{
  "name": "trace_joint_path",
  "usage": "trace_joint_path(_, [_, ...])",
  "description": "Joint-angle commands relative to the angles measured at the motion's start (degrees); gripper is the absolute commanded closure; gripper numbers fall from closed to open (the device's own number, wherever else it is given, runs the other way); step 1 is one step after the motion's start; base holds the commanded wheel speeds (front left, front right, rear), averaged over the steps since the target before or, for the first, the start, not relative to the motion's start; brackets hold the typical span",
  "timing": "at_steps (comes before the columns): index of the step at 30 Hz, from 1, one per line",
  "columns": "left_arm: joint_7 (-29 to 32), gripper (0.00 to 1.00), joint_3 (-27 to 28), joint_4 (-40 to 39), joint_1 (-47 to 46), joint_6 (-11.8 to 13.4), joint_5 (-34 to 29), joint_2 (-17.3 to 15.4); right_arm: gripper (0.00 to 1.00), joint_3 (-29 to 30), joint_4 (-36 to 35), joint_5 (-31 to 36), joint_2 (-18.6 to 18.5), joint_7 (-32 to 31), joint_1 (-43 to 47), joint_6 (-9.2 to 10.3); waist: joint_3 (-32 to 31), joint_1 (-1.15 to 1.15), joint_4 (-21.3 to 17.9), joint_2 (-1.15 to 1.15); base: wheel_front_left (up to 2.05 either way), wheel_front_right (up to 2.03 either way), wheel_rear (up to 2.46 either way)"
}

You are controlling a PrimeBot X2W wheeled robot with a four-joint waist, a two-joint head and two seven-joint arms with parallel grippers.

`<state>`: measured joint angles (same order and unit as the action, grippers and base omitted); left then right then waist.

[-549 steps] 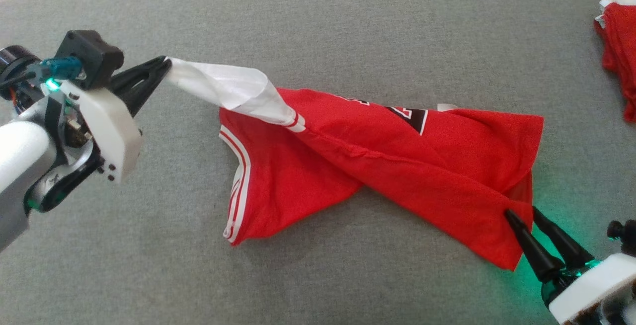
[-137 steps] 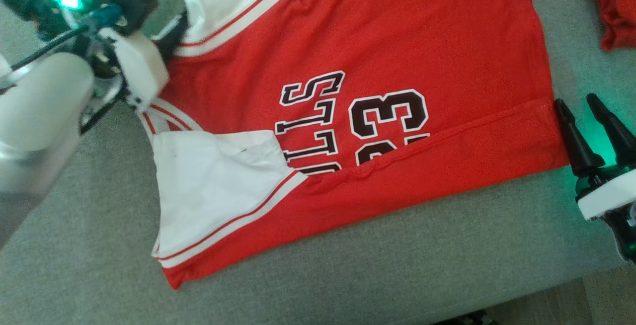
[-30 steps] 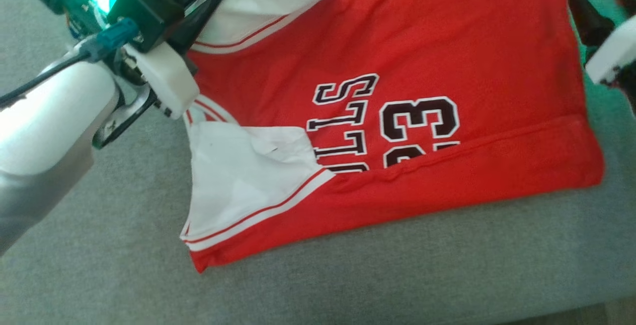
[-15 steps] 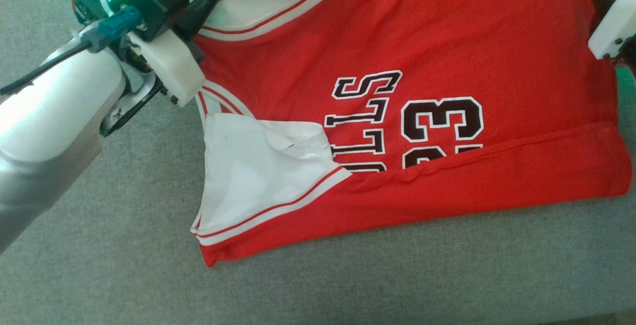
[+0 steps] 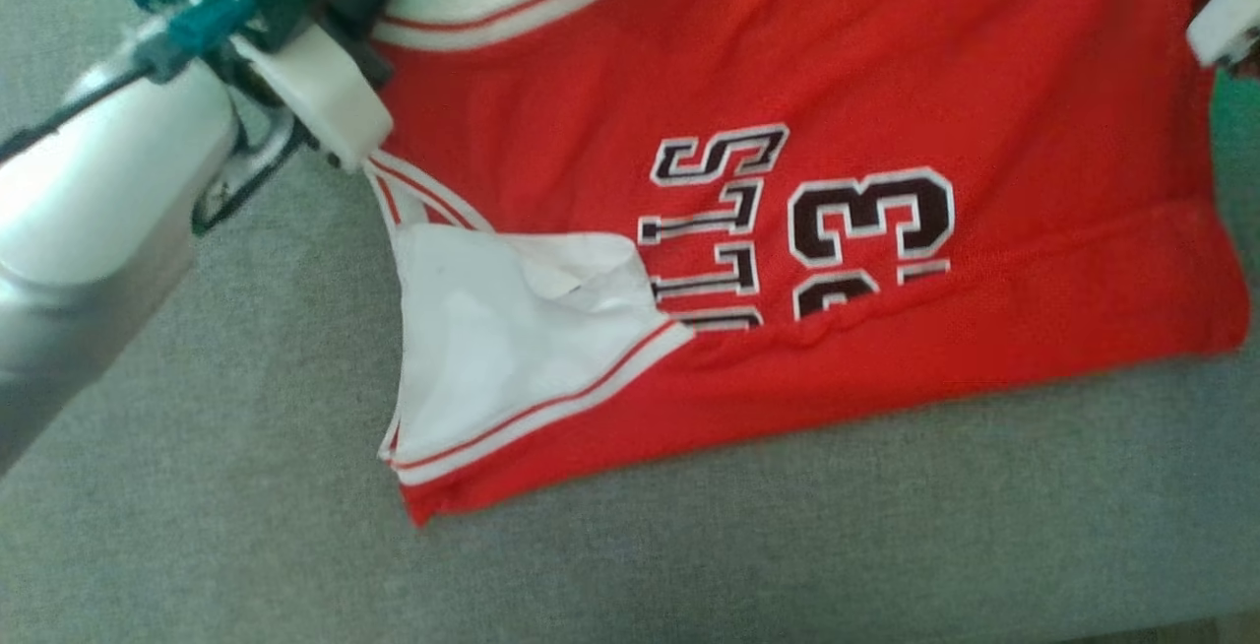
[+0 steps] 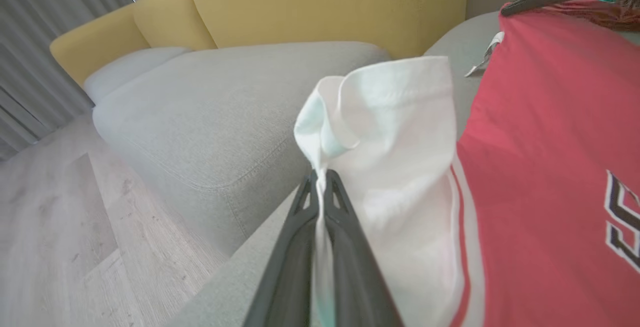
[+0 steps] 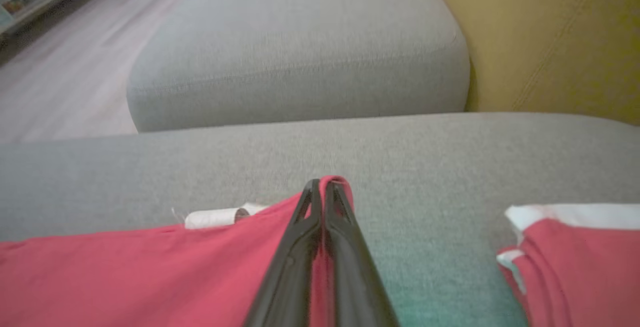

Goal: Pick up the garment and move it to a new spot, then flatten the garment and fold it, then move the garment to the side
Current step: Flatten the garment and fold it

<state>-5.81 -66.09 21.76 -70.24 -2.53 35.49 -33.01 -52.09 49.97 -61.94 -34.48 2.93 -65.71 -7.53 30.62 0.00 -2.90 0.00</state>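
Observation:
The garment is a red jersey with white sleeves and dark lettering, spread over the grey cushion. Its near edge is folded up over the lettering. In the left wrist view my left gripper is shut on the bunched white sleeve, with cloth pinched between the fingers. That arm's white housing sits at the jersey's upper left in the head view. In the right wrist view my right gripper is shut on a red corner of the garment. Its pale housing shows at the head view's right edge.
Another red and white cloth lies just right of my right gripper. A yellow sofa back rises behind the cushions. Wooden floor lies beyond the cushion's left side. The cushion's front edge runs along the head view's lower right.
My right gripper's jaws have closed on the garment's far right corner. The left gripper has kept its hold on the white sleeve. The head view has shifted a little.

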Motion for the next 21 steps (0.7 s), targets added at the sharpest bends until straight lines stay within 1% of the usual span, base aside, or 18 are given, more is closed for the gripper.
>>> trace_joint_path(1, [-0.8, 1.00, 3.6, -0.6, -3.9, 0.4, -0.5, -1.6, 1.00, 0.7, -1.0, -0.7, -2.0, 1.0, -0.6, 0.04, -0.1, 0.00, 0.0, 0.00, 0.00, 0.00, 0.00])
trace_joint_path(6, [-5.4, 1.00, 5.0, 0.9, -4.9, 1.7, -1.5, -1.3, 1.00, 1.5, -5.1, -4.4, -5.1, 3.8, 0.9, 0.04, -0.8, 0.00, -0.2, 0.00, 0.00, 0.00, 0.00])
trace_joint_path(12, [-7.3, 1.00, 4.1, -0.9, -1.8, 1.4, -1.7, -1.9, 1.00, 0.3, -11.5, -7.9, -9.5, 5.4, 6.6, 0.04, -2.1, 0.00, -0.1, 0.00, 0.00, 0.00, 0.00])
trace_joint_path(16, [-8.1, 1.00, 3.5, -4.0, 1.6, 2.4, -2.1, -3.3, 1.00, -0.6, -15.6, -9.7, -12.1, 7.0, 11.1, 0.04, -2.9, 0.00, 0.1, 0.00, 0.00, 0.00, 0.00])
trace_joint_path(21, [-8.6, 1.00, 2.7, -9.2, 6.7, 4.2, -2.7, -6.1, 1.00, -0.9, -20.2, -11.5, -15.0, 9.5, 16.3, 0.04, -3.7, 0.00, 0.3, 0.00, 0.00, 0.00, 0.00])
